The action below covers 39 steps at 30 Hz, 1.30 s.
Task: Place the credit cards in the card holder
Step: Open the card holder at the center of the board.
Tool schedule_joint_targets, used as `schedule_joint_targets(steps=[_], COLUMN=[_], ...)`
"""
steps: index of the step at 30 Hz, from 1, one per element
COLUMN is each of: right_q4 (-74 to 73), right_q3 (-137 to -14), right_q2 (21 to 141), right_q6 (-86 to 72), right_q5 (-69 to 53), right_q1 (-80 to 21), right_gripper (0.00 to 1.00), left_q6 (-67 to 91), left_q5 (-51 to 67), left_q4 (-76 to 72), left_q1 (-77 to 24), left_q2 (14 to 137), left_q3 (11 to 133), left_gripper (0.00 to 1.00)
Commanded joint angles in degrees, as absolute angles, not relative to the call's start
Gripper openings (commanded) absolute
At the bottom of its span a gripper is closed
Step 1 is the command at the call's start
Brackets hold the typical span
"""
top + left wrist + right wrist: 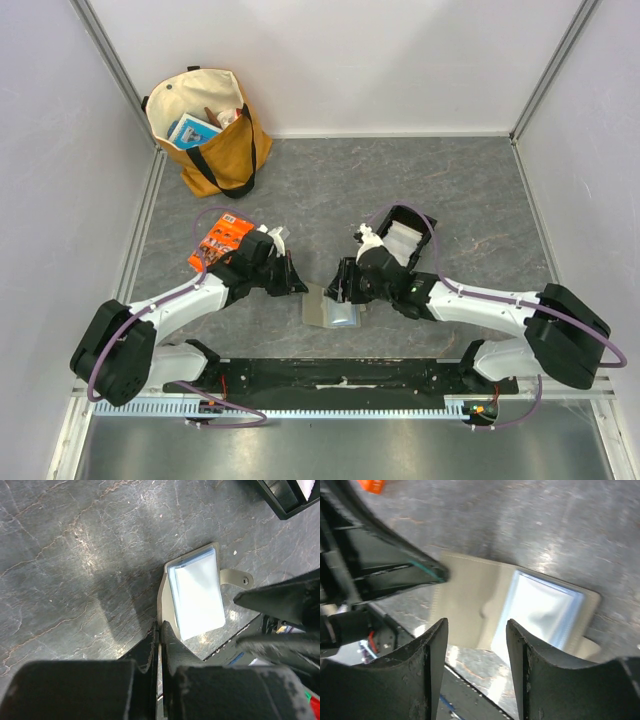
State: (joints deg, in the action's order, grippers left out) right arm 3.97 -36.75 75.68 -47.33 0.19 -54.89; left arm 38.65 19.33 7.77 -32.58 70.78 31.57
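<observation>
Several pale plastic credit cards inside olive-grey card holder; my left gripper clamps its edge steady; right gripper spread.

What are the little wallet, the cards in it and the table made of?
The card holder looks like soft, matte olive-grey leather or fake leather, going by its rounded edges. The cards look like thin, smooth plastic, pale and slightly glossy. The table looks like dark veined stone, or maybe a stone print.
</observation>
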Motion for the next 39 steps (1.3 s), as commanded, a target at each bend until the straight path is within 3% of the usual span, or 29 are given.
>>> schedule_joint_targets(steps=[1, 20, 26, 28, 34, 39], right_q4=[-3.25, -0.45, 3.34, 2.9, -3.42, -2.82], right_q3=[-35.78, -32.78, -32.87, -33.48, -37.87, -39.99], right_q2=[76.46, 79.8, 80.07, 79.54, 78.66, 78.4], right_q6=[-48.77, -53.0, -53.26, -52.91, -50.45, -49.31], right_q5=[5.71, 1.77, 0.18, 0.18, 1.05, 0.18], right_q1=[-54.49, -54.23, -54.32, -54.32, -55.19, -56.51], right_gripper=[0.56, 0.55, 0.45, 0.37, 0.42, 0.38], left_q6=[36.3, 37.0, 37.35, 37.53, 37.88, 38.32], left_q5=[18.98, 18.28, 18.37, 18.46, 18.37, 18.02], left_q4=[8.88, 8.7, 8.44, 8.18, 8.0, 7.91], left_q1=[-32.43, -32.52, -32.43, -32.52, -32.43, -32.43], left_q2=[70.31, 69.79, 69.79, 69.79, 69.61, 69.26], left_q3=[33.13, 31.55, 31.2, 31.11, 30.59, 30.5], left_gripper=[0.02, 0.02, 0.02, 0.02, 0.02, 0.02])
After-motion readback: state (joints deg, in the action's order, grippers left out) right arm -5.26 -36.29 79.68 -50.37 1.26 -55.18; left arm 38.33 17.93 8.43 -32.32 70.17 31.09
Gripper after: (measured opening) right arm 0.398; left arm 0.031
